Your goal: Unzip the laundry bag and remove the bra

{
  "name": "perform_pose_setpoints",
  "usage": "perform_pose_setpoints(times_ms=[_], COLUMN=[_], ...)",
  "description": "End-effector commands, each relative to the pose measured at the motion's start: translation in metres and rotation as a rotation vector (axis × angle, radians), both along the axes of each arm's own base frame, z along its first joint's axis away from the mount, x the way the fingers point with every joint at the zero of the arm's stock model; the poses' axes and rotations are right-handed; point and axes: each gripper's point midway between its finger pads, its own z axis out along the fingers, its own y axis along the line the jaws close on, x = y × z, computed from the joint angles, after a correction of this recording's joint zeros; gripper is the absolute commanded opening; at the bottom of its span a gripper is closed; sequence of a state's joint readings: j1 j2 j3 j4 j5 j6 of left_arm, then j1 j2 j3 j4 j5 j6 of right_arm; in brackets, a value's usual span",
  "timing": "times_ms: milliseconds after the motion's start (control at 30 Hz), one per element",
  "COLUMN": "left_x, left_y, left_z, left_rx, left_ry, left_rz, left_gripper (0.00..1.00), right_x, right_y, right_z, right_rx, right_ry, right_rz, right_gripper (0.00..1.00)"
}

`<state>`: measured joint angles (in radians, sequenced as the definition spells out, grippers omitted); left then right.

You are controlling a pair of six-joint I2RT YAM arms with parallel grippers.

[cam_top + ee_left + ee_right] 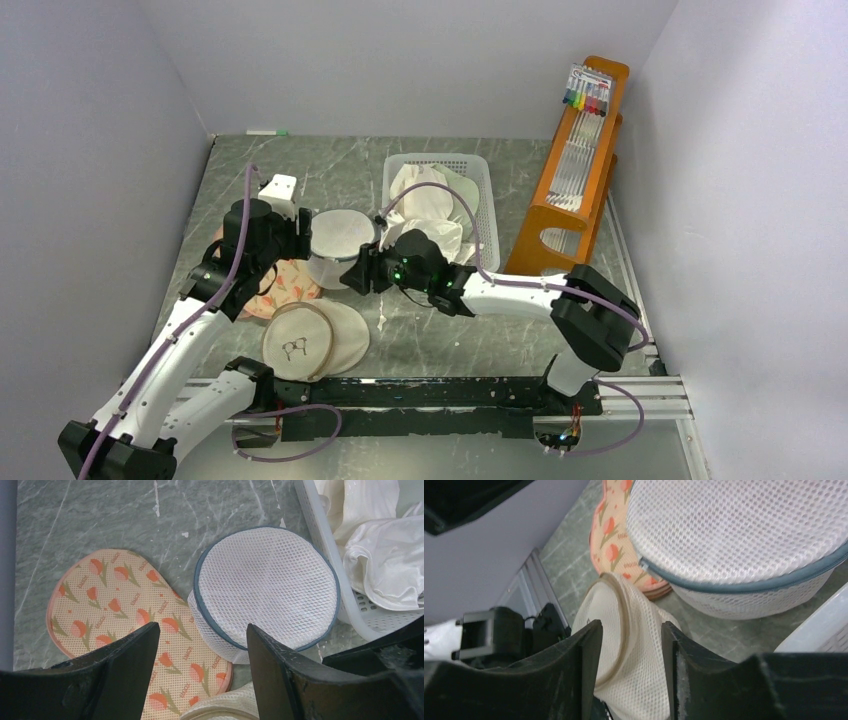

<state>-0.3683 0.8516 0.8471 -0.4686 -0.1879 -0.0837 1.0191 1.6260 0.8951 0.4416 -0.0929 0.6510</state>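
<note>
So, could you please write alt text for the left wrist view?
A round white mesh laundry bag sits on the grey marbled table, between a flower-patterned pad and a white basket of pale garments. The left tool is open in the foreground.

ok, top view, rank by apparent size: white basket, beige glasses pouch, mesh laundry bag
1. white basket
2. beige glasses pouch
3. laundry bag, edges partly covered, so its gap to the pouch is unsure

- left arm: white shells, black joints, purple cable running along it
- right arm: same colours, green light at wrist
- fingers: matte black wedges, scuffed
</note>
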Motion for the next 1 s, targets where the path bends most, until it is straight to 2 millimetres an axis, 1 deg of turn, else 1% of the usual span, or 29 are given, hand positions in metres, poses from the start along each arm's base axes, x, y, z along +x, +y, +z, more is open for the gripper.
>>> perform_pose_setpoints(times_ms=[0, 100, 233, 400, 500, 567, 667, 700, 733, 833, 967], left_x=[0.0, -0.001, 0.0, -0.002, -0.003, -0.003, -0.003, -0.003, -0.003, -0.003, -0.003], left_y=[0.001, 0.0, -0.003, -0.002, -0.002, -0.002, -0.002, -0.002, -0.002, -0.003, -0.004], left_z=[0.002, 0.002, 0.003, 0.005, 0.006, 0.007, 0.008, 0.009, 0.009, 0.008, 0.008], left_rx=[-0.002, -0.005, -0.011, -0.014, -0.016, -0.017, -0.017, -0.019, -0.021, -0.022, -0.022], left_ry=[-0.016, -0.015, -0.015, -0.025, -0.031, -0.035, -0.037, -0.041, -0.041, -0.04, -0.037], left_rz=[0.013, 0.003, -0.011, -0.011, -0.011, -0.01, -0.01, -0.011, -0.014, -0.019, -0.023], left_gripper=[0.76, 0.76, 0.76, 0.76, 0.76, 0.76, 0.76, 0.76, 0.76, 0.77, 0.77], right_x=[0.015, 0.016, 0.022, 0.031, 0.034, 0.035, 0.036, 0.038, 0.038, 0.041, 0.043], right_y=[0.014, 0.019, 0.024, 0.025, 0.03, 0.032, 0.033, 0.039, 0.041, 0.042, 0.043], right_z=[0.014, 0.013, 0.006, -0.002, -0.004, -0.005, -0.012, -0.003, 0.0, 0.001, 0.008], right_rx=[0.107, 0.114, 0.099, 0.082, 0.081, 0.082, 0.075, 0.097, 0.105, 0.11, 0.128], right_ry=[0.014, 0.003, 0.007, 0.005, 0.007, 0.011, 0.025, 0.018, 0.015, 0.016, 0.006], right_rz=[-0.084, -0.096, -0.124, -0.172, -0.177, -0.18, -0.181, -0.18, -0.179, -0.19, -0.2], right_gripper=[0.4, 0.4, 0.4, 0.39, 0.38, 0.34, 0.31, 0.31, 0.3, 0.28, 0.28])
